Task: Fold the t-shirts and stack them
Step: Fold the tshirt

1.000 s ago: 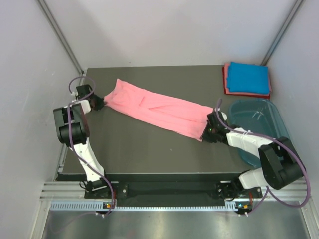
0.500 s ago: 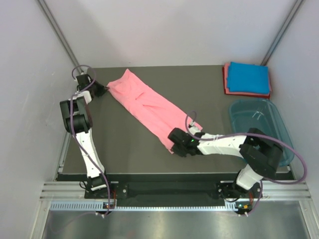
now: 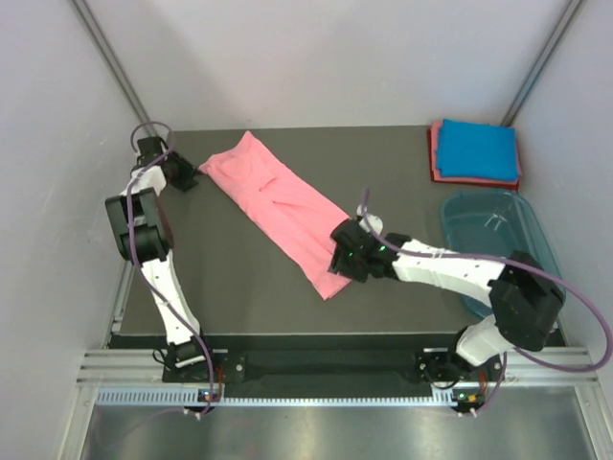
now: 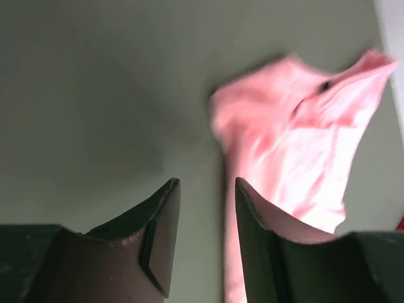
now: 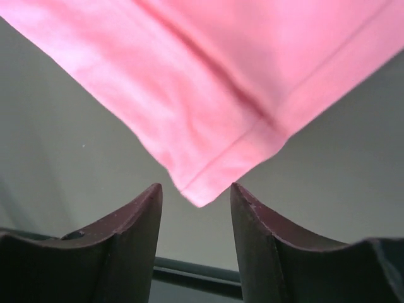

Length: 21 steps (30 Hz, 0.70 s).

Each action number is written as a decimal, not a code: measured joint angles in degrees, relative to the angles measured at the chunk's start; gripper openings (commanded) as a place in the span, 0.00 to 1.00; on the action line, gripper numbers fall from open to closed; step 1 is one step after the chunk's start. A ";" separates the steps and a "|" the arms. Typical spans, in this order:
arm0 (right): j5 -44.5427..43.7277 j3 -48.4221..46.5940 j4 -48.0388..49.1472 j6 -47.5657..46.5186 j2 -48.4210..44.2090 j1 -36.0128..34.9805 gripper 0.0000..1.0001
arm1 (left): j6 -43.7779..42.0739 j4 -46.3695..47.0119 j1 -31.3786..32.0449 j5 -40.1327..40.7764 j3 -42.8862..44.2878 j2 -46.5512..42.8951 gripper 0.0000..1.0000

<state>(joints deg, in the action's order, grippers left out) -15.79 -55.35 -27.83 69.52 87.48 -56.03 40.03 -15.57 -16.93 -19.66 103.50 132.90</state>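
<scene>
Since a moment ago both claws have let go of the salmon-pink shirt (image 3: 278, 206), which lies as a diagonal strip on the table (image 3: 239, 297). The left gripper (image 3: 185, 176) stands parted just left of its far end, and the right gripper (image 3: 341, 259) is parted at its near end. From above the right gripper perhaps touches the cloth, but its wrist view shows the hem corner lying free beyond the fingers. At the far right, the blue shirt (image 3: 479, 149) rests on the reddish-pink shirt (image 3: 434, 158).

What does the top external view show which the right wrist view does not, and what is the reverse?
Only the top external view: the blue t-shirt stacked on the reddish-pink t-shirt at the far right corner, the teal tub, and the left claw, open. Only the right wrist view: the stitched hem at one shirt corner, close up. Both: the salmon-pink t-shirt lying on the table, and the right claw, open at its near end.
</scene>
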 measured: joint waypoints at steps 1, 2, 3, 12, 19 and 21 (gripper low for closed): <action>1.92 0.35 0.48 -4.81 -1.40 2.80 0.50 | -0.11 -1.27 -0.20 0.81 -2.23 -2.19 0.45; 3.78 0.50 0.81 -8.83 -2.32 5.75 0.51 | -0.09 -2.32 -0.31 1.49 -5.35 -4.81 0.46; 5.75 0.50 1.31 -13.51 -3.04 9.42 0.54 | -0.07 -2.78 -0.33 1.79 -9.62 -8.11 0.46; 19.67 -5.29 -0.70 -45.24 6.54 33.83 0.56 | -1.03 -3.80 9.57 0.85 -39.06 -34.23 0.47; 28.37 -8.39 -1.77 -55.74 14.38 39.36 0.51 | 2.75 -0.96 28.13 -0.44 -55.65 -47.69 0.48; 29.86 -8.59 -1.77 -57.27 14.82 39.71 0.50 | 5.62 0.46 31.34 -0.26 -59.30 -50.84 0.49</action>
<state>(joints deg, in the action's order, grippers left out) 14.06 -63.94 -29.61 12.25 102.30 -16.32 45.65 -15.11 14.41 -19.92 44.21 82.06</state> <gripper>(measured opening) 0.508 0.478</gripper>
